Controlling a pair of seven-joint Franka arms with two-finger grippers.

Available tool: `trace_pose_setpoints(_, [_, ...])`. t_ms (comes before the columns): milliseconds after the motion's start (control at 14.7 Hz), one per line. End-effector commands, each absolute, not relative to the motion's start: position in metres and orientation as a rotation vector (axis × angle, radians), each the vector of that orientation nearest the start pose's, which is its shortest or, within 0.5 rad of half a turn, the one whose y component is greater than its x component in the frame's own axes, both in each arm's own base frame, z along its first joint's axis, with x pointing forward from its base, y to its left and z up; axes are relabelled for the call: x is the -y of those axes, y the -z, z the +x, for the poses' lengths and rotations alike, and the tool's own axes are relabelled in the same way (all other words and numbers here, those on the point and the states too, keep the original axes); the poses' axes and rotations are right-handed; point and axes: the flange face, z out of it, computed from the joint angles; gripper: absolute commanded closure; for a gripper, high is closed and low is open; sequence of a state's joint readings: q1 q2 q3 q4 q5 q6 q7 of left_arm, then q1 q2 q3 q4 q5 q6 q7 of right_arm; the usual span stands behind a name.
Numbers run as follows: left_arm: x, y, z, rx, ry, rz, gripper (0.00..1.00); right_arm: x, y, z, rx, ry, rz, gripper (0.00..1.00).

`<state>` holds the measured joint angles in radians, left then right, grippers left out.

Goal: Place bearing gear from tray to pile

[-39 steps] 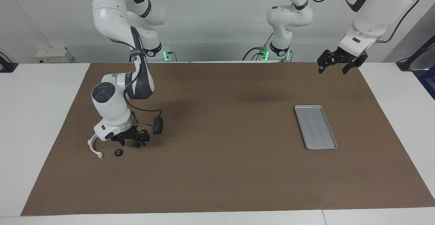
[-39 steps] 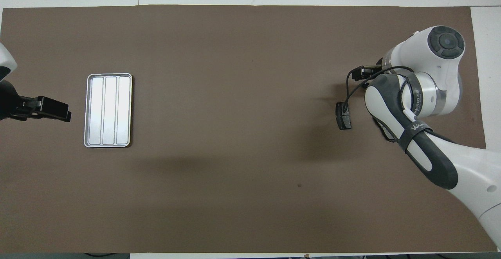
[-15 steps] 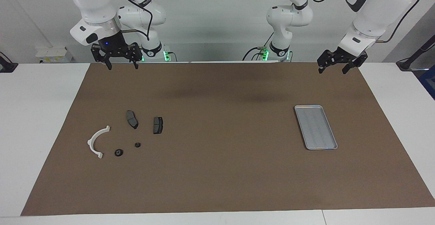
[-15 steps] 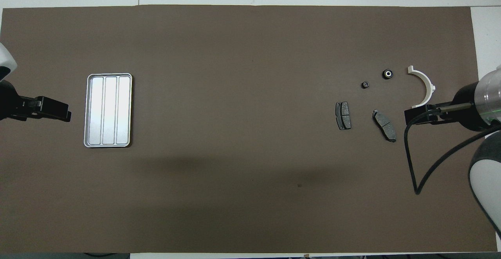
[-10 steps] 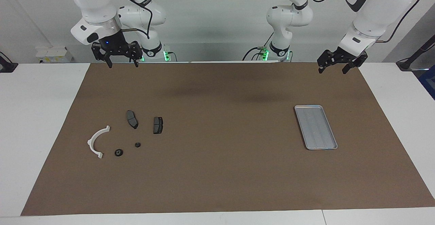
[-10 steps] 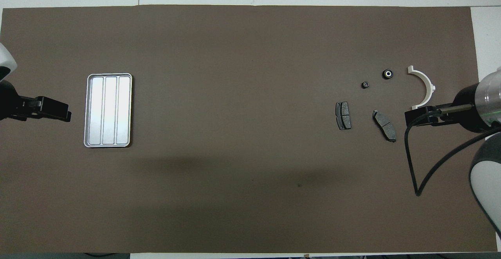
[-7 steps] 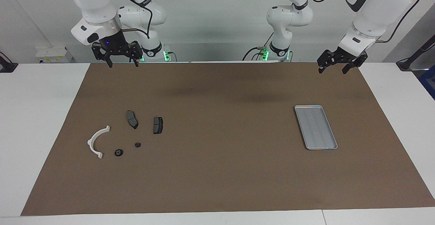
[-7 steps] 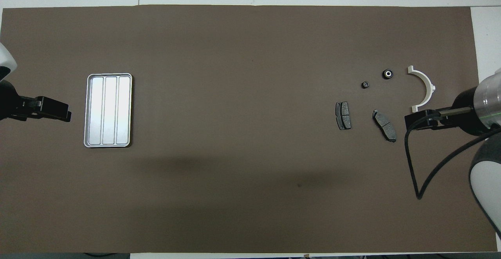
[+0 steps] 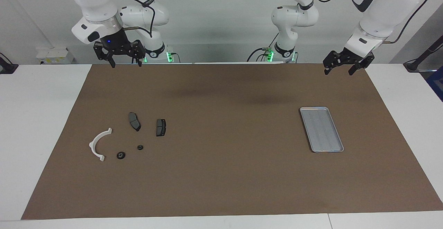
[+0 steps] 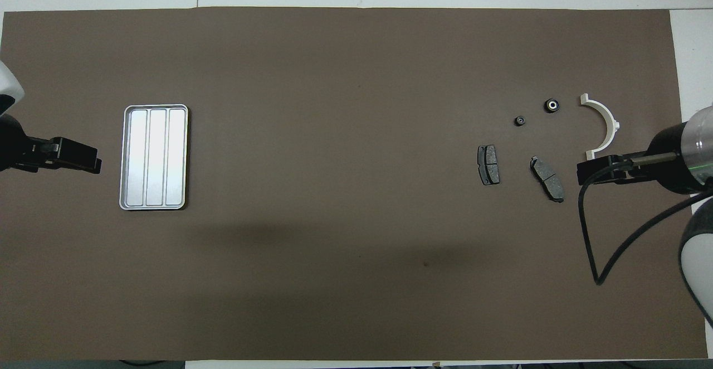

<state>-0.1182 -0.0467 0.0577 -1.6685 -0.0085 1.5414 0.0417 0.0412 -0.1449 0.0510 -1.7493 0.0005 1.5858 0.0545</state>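
Now both grippers hang w/ fingers spread, holding nothing. Right gripper (image 9: pixel 126 63) is up over the mat (image 9: pixel 225 187), midway between its near and far edges, at the right arm's end; left gripper (image 9: pixel 340 69) hangs over the mat likewise at the left arm's end.

Vs. 2.6 s ago: right arm was low over the parts, now raised clear; left arm hasn't moved.

Small gear (image 9: pixel 139 147) lies flat on the mat, round, so no long axis, hole facing up. Just beside it is a bigger black ring (image 9: pixel 120 155), then the white bracket (image 9: pixel 97 144), w/ two dark pads (image 9: pixel 134 121) (image 9: pixel 161 127) nearer the robots. Tray (image 9: pixel 322 129) sits well apart toward the left arm's end, long axis running near-to-far from the robots.
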Motion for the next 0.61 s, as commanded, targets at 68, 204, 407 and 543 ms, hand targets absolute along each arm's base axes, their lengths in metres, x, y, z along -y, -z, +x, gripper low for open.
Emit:
trace_pose_setpoints(68, [0.0332, -0.6067, 0.5301, -0.172, -0.114, -3.159, 0.0, -0.048, -0.6251, 0.5163, 0.07, 0.148, -3.115, 0.0])
trace_pose_setpoints(204, [0.0332, -0.6067, 0.5301, -0.172, -0.114, -3.159, 0.0, -0.0472, -0.6239, 0.5159, 0.068, 0.139, -3.116, 0.0])
trace_pose_setpoints(407, [0.0332, -0.6067, 0.5301, -0.172, -0.114, -3.159, 0.0, -0.0455, -0.6229, 0.515, 0.066, 0.123, -3.117, 0.0])
trace_pose_setpoints(543, [0.0332, -0.6067, 0.5301, -0.172, -0.114, -3.159, 0.0, -0.0464, -0.6218, 0.5124, 0.068, 0.094, -3.118, 0.0])
